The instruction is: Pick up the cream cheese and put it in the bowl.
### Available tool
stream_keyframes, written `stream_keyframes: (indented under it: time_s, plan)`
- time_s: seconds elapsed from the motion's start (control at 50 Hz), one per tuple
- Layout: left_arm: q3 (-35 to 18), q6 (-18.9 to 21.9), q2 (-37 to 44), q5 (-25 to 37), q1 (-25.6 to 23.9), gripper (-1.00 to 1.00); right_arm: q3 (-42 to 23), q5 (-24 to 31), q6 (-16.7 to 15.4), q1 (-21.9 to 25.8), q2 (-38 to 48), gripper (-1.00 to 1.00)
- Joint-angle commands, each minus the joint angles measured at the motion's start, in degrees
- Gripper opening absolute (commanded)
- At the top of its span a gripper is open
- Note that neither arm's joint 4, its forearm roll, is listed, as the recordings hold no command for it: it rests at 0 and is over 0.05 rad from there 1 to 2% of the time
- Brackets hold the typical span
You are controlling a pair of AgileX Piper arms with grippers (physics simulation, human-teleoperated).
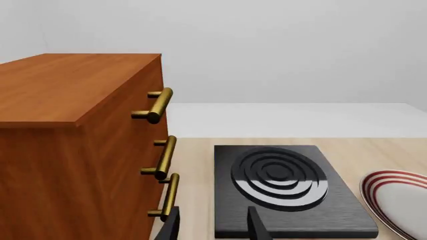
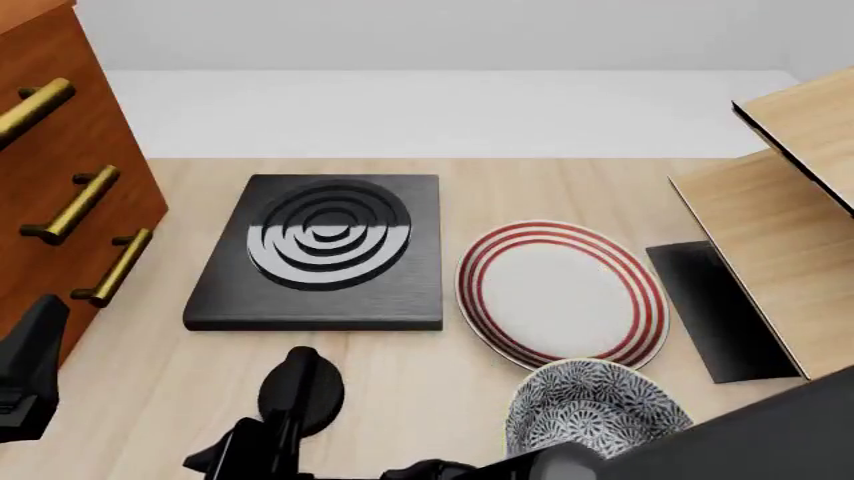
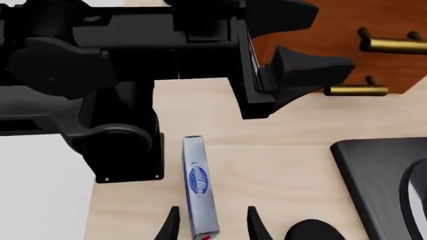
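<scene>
Left wrist view: left gripper [image 1: 212,227] parted, empty, idle beside cabinet [image 1: 73,145] and stove plate [image 1: 283,187] | front view: bowl [image 2: 594,410] empty, near table edge below plate [image 2: 561,292] | right wrist view: cream cheese [image 3: 200,187] on table, ungrasped; right gripper [image 3: 211,225] spread, straddling it, reaching across toward the left arm's base — pickup pending.

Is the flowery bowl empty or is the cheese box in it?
Empty. The bowl shows only its pattern inside; the cream cheese lies on the table between the open right gripper fingers.
</scene>
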Motion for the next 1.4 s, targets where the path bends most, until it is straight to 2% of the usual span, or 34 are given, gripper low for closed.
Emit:
stream_keyframes:
  time_s: [0.02,0.28,0.96,1.34,1.36,1.4]
  plan:
    - [0.0,0.0,0.0,0.0,0.0,1.0,-0.9,-1.6,1.2,0.4,2.7,1.0]
    - [0.0,0.0,0.0,0.0,0.0,1.0,-1.0,-3.9,3.0,0.0,6.0,1.0]
    - [0.0,0.0,0.0,0.0,0.0,1.0,-3.2,-4.9,5.0,0.2,11.5,1.0]
    - [0.0,0.0,0.0,0.0,0.0,1.0,-3.3,-5.0,5.3,0.6,11.9,1.0]
    - [0.0,0.0,0.0,0.0,0.0,1.0,-3.2,-4.9,5.0,0.6,11.7,-1.0]
    - [0.0,0.0,0.0,0.0,0.0,1.0,-3.2,-4.7,4.9,0.6,11.4,-1.0]
